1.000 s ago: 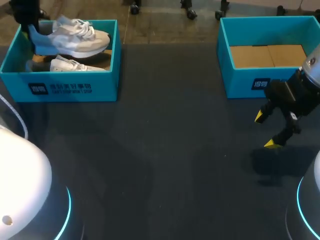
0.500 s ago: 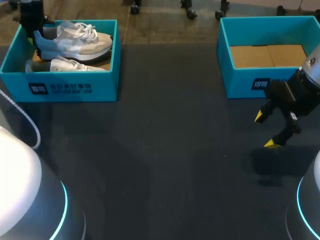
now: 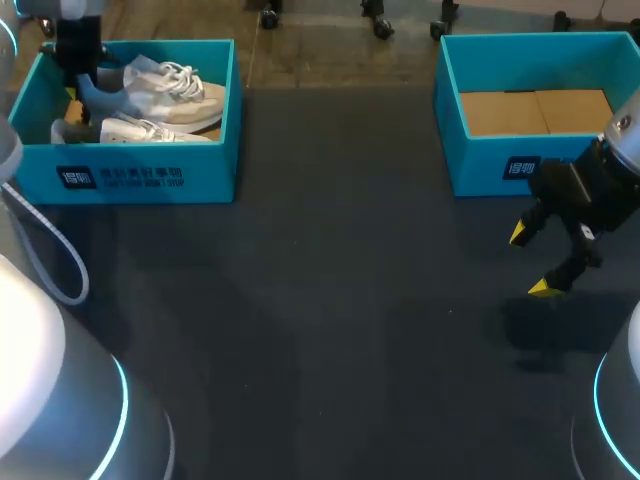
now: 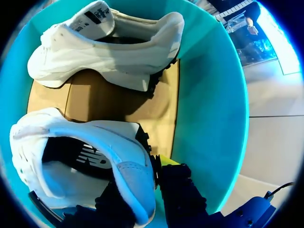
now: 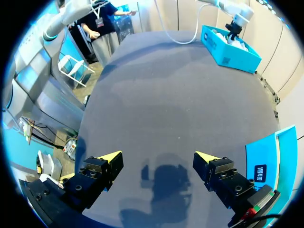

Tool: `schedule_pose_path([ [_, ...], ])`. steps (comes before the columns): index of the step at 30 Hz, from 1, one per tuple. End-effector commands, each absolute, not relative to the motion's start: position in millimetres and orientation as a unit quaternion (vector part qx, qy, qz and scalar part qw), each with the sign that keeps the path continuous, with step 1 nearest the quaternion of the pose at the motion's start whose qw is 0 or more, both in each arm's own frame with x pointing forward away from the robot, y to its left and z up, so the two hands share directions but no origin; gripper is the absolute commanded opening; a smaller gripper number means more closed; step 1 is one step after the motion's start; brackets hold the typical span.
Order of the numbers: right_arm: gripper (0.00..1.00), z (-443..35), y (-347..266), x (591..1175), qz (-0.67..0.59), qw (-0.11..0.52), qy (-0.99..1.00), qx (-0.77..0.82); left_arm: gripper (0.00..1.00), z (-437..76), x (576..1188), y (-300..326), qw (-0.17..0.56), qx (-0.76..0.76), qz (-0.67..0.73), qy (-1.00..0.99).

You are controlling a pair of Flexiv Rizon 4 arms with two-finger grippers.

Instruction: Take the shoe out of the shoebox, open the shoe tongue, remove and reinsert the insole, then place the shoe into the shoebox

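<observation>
While my left tool [image 4: 142, 176] pinches the heel of the shoe [image 4: 71, 156] from both sides, the shoe sits inside the left shoebox [image 3: 130, 175], beside its twin [image 4: 104, 52], which lies on the cardboard floor ahead of the fingers. Since a second ago the shoe has sunk lower and shifted rightward in the box. It is white and pale grey with a light-blue heel and white laces. My right tool [image 3: 530, 262] gapes wide over the table [image 3: 320, 330], near the other shoebox [image 3: 480, 165].
</observation>
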State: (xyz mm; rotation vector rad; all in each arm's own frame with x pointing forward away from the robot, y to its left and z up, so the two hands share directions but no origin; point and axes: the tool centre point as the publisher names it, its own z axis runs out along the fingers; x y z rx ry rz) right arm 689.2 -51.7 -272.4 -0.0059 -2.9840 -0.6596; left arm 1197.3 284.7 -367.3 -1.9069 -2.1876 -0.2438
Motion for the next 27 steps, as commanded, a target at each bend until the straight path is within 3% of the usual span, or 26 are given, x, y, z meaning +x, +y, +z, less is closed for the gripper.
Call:
schedule_pose_path([
  [1,1.0,-273.1,-50.9,689.5,-0.214,0.043,-0.976,-0.002,0.0,-374.9,1209.8,287.1,0.123,-0.653,-0.072,-0.744],
  [2,1.0,-273.1,-50.9,689.5,-0.214,0.043,-0.976,-0.002,0.0,-375.4,1209.0,287.1,0.121,-0.655,-0.07,-0.743],
  [5,1.0,-273.1,-50.9,689.5,-0.214,0.043,-0.976,-0.002,0.25,-378.4,1208.3,286.9,0.117,-0.66,-0.066,-0.739],
  [8,1.0,-273.1,-50.9,689.5,-0.214,0.043,-0.976,-0.002,0.44,-381.1,1209.3,287.1,0.109,-0.664,-0.06,-0.737],
  [12,1.0,-273.1,-50.9,689.5,-0.214,0.043,-0.976,-0.002,0.49,-375.2,1205.8,287.9,0.097,-0.669,-0.053,-0.735],
  [14,1.0,-273.1,-50.9,689.5,-0.214,0.043,-0.976,-0.002,0.67,-368.4,1202.6,288.1,0.087,-0.67,-0.035,-0.737],
  [16,1.0,-273.1,-50.9,689.5,-0.214,0.043,-0.976,-0.002,0.78,-360.6,1197.5,286.2,0.082,-0.674,-0.04,-0.733],
  [21,1.0,-273.1,-50.9,689.5,-0.214,0.043,-0.976,-0.002,0.9,-338.7,1188.7,274.6,0.062,-0.685,-0.042,-0.725],
  [27,1.0,-273.1,-50.9,689.5,-0.214,0.043,-0.976,-0.002,0.89,-306.2,1169.9,257.4,0.034,-0.698,-0.05,-0.714],
])
